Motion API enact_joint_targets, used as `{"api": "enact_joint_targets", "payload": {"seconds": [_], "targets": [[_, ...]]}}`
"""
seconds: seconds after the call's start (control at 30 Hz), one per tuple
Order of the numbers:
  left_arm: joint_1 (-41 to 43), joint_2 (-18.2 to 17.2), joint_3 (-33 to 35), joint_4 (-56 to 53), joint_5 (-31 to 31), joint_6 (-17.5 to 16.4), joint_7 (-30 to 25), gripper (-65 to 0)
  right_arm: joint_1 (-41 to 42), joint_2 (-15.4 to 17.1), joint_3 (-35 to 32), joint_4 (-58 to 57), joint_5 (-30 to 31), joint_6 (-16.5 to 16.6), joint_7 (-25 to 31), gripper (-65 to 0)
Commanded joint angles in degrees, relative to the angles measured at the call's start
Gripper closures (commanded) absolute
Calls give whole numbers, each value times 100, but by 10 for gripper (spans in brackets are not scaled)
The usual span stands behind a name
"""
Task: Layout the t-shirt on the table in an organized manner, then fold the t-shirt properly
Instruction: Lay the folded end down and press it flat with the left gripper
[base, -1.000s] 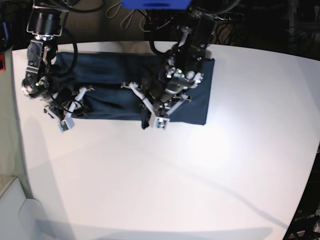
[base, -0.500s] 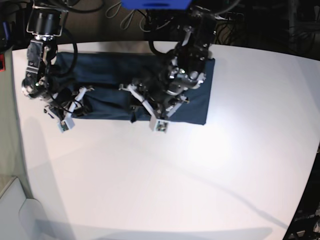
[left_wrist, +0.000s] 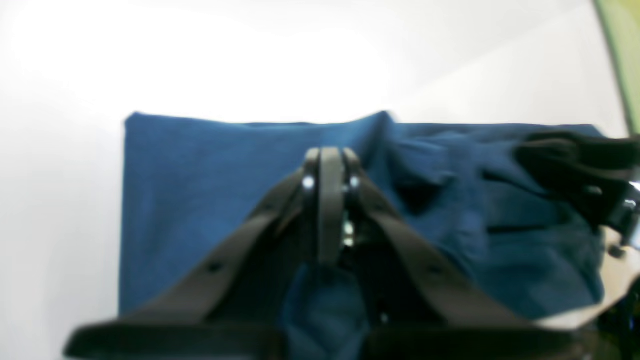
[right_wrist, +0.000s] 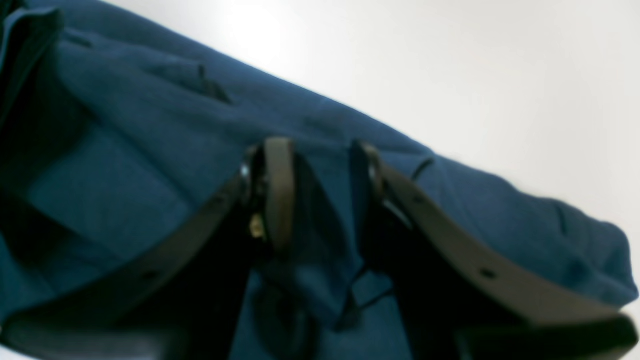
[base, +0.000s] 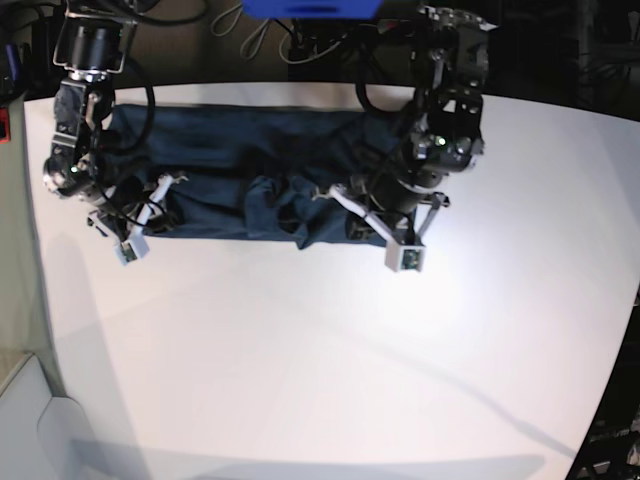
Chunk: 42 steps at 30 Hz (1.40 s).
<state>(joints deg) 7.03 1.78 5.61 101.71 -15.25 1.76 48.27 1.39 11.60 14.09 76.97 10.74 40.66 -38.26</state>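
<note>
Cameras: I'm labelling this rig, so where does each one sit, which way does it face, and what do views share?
Base: mounted high at the table's near side, looking down; shows both arms over the t-shirt.
Left wrist: on the left arm, looking along its shut left end effector across the t-shirt; the other arm shows at the right edge.
Right wrist: on the right arm, looking past the right end effector, its fingers either side of a cloth ridge.
Shared: all three show shirt and table.

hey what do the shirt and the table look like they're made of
The t-shirt looks like soft matte knit cloth, probably cotton: it bunches and wrinkles without any shine. The table looks like a hard, smooth white top, maybe laminate or painted board: it throws back a soft glare.
</note>
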Motion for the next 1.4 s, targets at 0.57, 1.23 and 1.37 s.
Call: {"api": "enact_joint_targets", "payload": {"seconds": [0.57, 1.23, 1.37], "targets": [[-241, -508, 1176, 796, -493, -2009, 1314, -2, -3, 58, 2, -9, -270, -66, -310, -211], [-1815, 722, 833, -2844, -458, -1816, -199, -2, -29, 49, 2, -9, -270, -66, -310, -210], [-1815, 705, 736, -2879, -555, -1859, -330, -1, -38, 58, 2, -9, -270, -66, -301, -211]]}}
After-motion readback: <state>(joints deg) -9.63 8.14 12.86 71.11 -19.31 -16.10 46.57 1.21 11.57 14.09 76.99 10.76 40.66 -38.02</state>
